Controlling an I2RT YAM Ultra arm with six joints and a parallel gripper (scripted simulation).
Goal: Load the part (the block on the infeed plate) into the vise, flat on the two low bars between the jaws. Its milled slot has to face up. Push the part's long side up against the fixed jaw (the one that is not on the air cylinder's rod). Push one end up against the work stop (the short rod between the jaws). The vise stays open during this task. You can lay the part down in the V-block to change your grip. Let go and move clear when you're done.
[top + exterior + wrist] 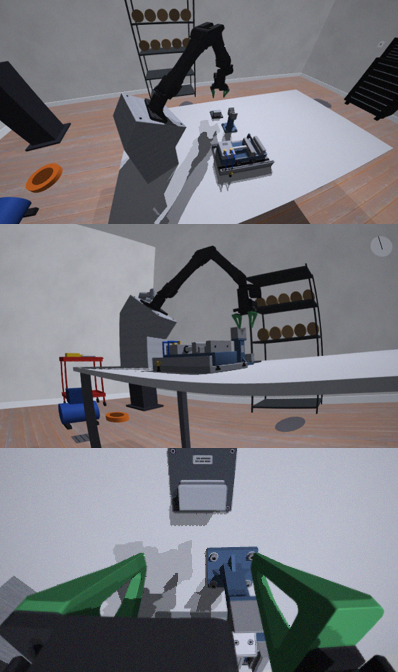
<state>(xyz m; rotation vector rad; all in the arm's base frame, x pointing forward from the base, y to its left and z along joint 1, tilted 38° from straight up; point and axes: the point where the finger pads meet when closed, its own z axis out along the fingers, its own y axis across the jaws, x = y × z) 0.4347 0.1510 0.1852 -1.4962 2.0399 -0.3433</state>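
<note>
The part, a light grey block (217, 113) (249, 358) (202, 497), lies on the dark infeed plate (210, 472); I cannot make out its slot. My gripper (219, 96) (245, 326) (198, 560) is open and empty, high above the table near the V-block stand. The V-block (232, 112) (238, 333) (245, 615) tops a blue post. The vise is open. Its moving jaw (249, 147) (198, 348) is on the cylinder's rod (239, 147); the fixed jaw (260, 144) (218, 346) stands beyond it. The low bars and work stop are not clear.
The blue post (229, 123) (237, 579) stands between the infeed plate and the vise. The air cylinder (225, 146) has blue hoses on the vise's robot side. A grey rail (247, 167) (183, 361) runs along the vise's front. The robot pedestal (149, 146) stands to the left.
</note>
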